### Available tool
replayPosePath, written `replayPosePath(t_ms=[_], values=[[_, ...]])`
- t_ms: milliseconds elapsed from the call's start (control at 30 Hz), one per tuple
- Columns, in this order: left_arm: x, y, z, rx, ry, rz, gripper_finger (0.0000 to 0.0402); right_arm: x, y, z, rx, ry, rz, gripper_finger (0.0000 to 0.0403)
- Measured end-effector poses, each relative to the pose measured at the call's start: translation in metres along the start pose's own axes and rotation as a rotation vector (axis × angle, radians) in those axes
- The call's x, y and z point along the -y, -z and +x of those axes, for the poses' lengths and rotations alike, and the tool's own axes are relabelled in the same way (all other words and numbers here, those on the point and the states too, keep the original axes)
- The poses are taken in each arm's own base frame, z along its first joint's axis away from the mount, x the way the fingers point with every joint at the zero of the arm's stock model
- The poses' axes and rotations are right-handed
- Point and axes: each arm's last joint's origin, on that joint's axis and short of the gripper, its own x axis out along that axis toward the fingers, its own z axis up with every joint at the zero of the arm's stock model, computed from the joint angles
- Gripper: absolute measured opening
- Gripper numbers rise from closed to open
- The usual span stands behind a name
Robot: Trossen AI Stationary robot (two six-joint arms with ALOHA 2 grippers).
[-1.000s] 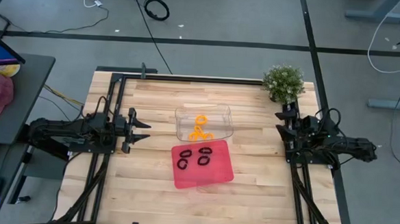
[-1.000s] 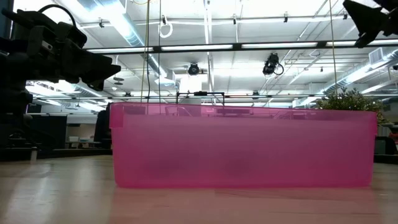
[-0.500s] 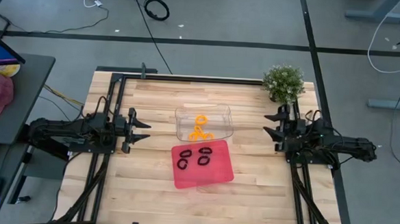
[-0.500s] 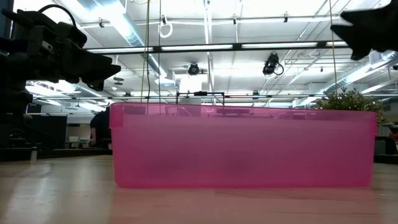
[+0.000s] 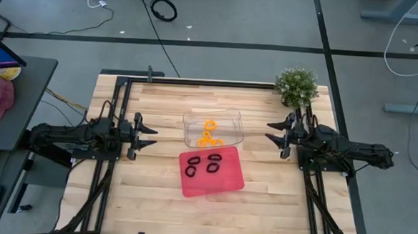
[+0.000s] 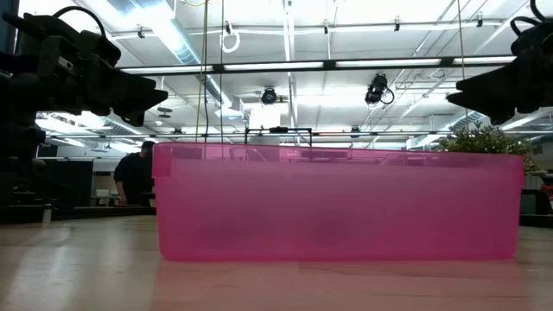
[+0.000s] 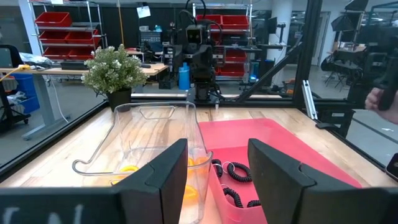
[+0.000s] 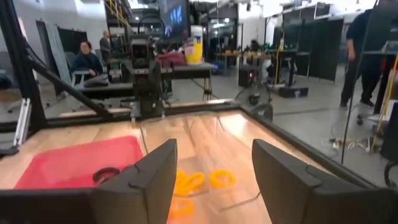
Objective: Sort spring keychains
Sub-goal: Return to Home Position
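Orange spring keychains [image 5: 208,135] lie in a clear tray [image 5: 232,118] at the table's middle. Just nearer sits a red tray [image 5: 227,182] holding four black spring keychains [image 5: 212,165]. My left gripper [image 5: 153,137] hovers open at the table's left, level, pointing toward the trays with nothing between its fingers. My right gripper [image 5: 268,133] hovers open at the right, level, facing the clear tray from the other side, also empty. In the left wrist view the black keychains [image 7: 236,180] show beyond the fingers. In the right wrist view the orange keychains [image 8: 199,180] do.
A small potted plant [image 5: 296,86] stands at the table's far right corner, close behind my right arm. In the low view the red tray's wall [image 6: 337,203] fills the middle. A person [image 6: 134,173] stands in the room beyond. Bare wood lies either side of the trays.
My right gripper has swung down from a raised tilt until it points level. Its fingers now reach farther toward the clear tray. My left arm and the trays have kept still.
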Motion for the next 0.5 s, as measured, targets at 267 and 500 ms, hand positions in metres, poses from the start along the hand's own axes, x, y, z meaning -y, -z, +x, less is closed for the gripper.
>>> replayPosePath(t_ms=[267,500], values=[[0.0,0.0,0.0,0.0,0.0,0.0,0.0172,-0.0001,0.0012,0.0004,-0.014,-0.004,-0.129,0.021],[0.0,0.0,0.0,0.0,0.0,0.0,0.0172,-0.0002,0.0012,0.0004,-0.013,-0.007,-0.097,0.021]])
